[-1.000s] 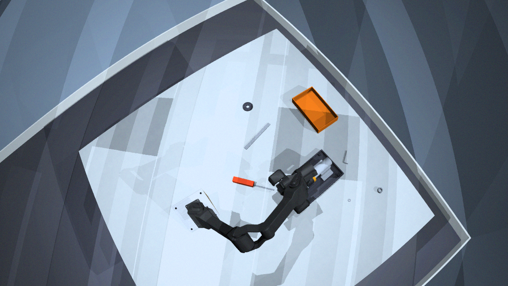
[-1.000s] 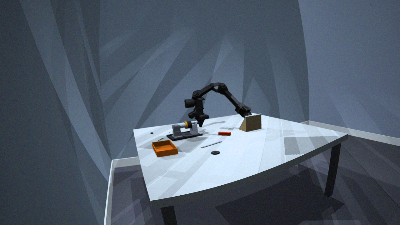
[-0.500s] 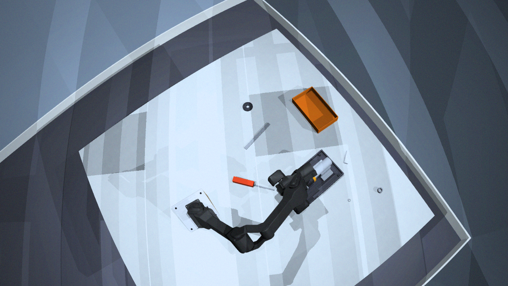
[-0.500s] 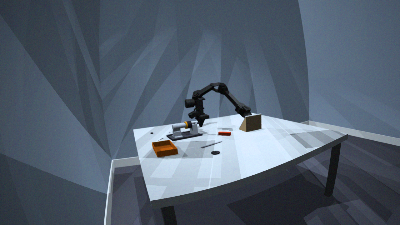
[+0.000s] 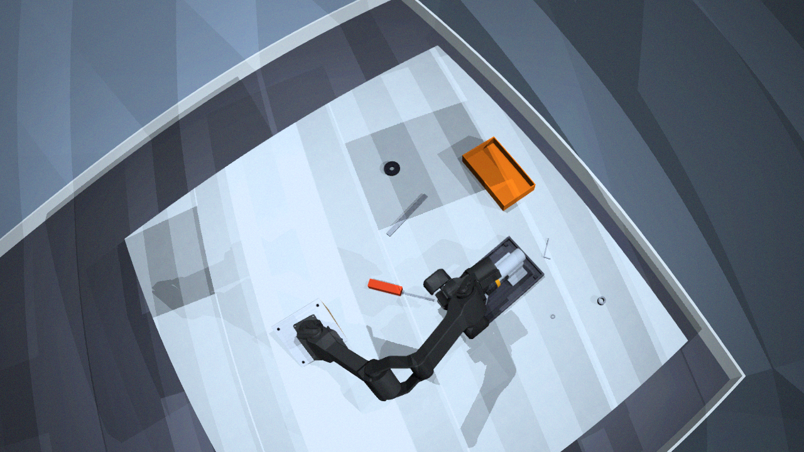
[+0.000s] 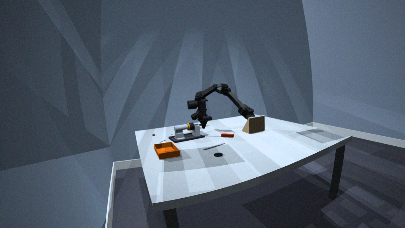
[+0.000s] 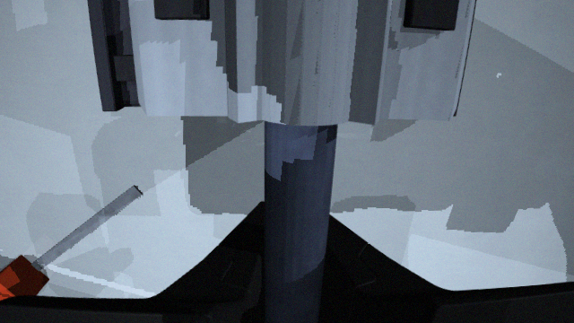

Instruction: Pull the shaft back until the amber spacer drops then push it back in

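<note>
My gripper (image 6: 204,127) (image 7: 286,213) is shut on the dark blue-grey shaft (image 7: 298,179), just outside the small grey end block (image 6: 196,131) (image 7: 166,85). The shaft runs into this block. The big pale housing (image 6: 180,128) (image 5: 511,263) stands at the other end of the dark base (image 6: 185,138) (image 5: 507,303). The amber spacer (image 6: 188,126) (image 5: 497,283) is up in line with the shaft, beside the housing. A black ring-shaped part (image 6: 191,125) sits between it and the end block. The arm hides the fingertips in the top view. The shaft's inner end is hidden.
An orange-red screwdriver (image 5: 385,287) (image 6: 227,135) (image 7: 22,278) lies near the gripper. An orange tray (image 5: 499,174) (image 6: 167,150), a flat grey bar (image 5: 407,215) (image 6: 214,146), a black ring (image 5: 385,168) (image 6: 214,154), a hex key (image 5: 546,248) and a small nut (image 5: 601,305) lie around.
</note>
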`<action>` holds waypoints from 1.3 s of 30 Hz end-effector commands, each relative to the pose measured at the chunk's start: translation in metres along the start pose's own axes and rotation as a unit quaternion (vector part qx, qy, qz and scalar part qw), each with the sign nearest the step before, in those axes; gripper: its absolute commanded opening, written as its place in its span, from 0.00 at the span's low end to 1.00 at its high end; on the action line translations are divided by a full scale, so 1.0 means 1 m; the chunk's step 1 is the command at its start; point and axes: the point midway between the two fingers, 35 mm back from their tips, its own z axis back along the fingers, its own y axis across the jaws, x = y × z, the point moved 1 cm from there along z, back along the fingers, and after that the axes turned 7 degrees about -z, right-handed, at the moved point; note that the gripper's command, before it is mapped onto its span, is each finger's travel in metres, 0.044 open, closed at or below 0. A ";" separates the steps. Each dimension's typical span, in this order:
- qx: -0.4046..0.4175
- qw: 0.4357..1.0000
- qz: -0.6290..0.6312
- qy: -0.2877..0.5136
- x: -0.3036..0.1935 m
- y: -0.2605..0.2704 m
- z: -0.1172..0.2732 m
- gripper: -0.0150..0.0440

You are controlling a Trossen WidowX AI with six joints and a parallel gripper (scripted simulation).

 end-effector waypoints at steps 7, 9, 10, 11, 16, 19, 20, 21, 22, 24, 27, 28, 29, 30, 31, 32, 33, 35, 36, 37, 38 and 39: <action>-0.001 1.000 0.001 0.001 -0.002 0.000 0.000 0.25; -0.001 1.000 0.001 0.001 -0.002 -0.001 0.000 0.25; -0.001 1.000 0.001 0.001 -0.002 -0.001 0.000 0.25; -0.001 1.000 0.001 0.001 -0.002 -0.001 0.000 0.25; -0.001 1.000 0.001 0.001 -0.003 -0.001 0.000 0.25; -0.001 1.000 0.001 0.001 -0.003 -0.001 0.000 0.25; -0.001 1.000 0.001 0.001 -0.004 -0.001 0.000 0.25; -0.001 1.000 0.001 0.001 -0.004 -0.001 0.000 0.25; -0.001 1.000 0.001 0.001 -0.004 -0.001 0.000 0.25; -0.001 1.000 0.001 0.001 -0.004 -0.001 0.000 0.25; -0.001 1.000 0.001 0.001 -0.005 -0.001 0.000 0.25; -0.001 1.000 0.001 0.001 -0.005 -0.001 0.000 0.25; -0.001 1.000 0.001 0.001 -0.005 -0.001 0.000 0.25; -0.001 1.000 0.001 0.001 -0.005 -0.001 0.000 0.25; -0.001 1.000 0.001 0.001 -0.005 -0.001 0.000 0.25; -0.001 1.000 0.001 0.001 -0.005 -0.001 0.000 0.25; -0.001 1.000 0.001 0.001 -0.005 -0.001 0.000 0.25; -0.001 1.000 0.001 0.001 -0.006 -0.001 0.000 0.25; -0.001 1.000 0.001 0.001 -0.006 -0.001 0.000 0.25; -0.001 1.000 0.001 0.001 -0.006 -0.001 0.000 0.25; -0.001 1.000 0.001 0.001 -0.006 -0.001 0.000 0.25; -0.001 1.000 0.001 0.001 -0.006 -0.001 0.000 0.25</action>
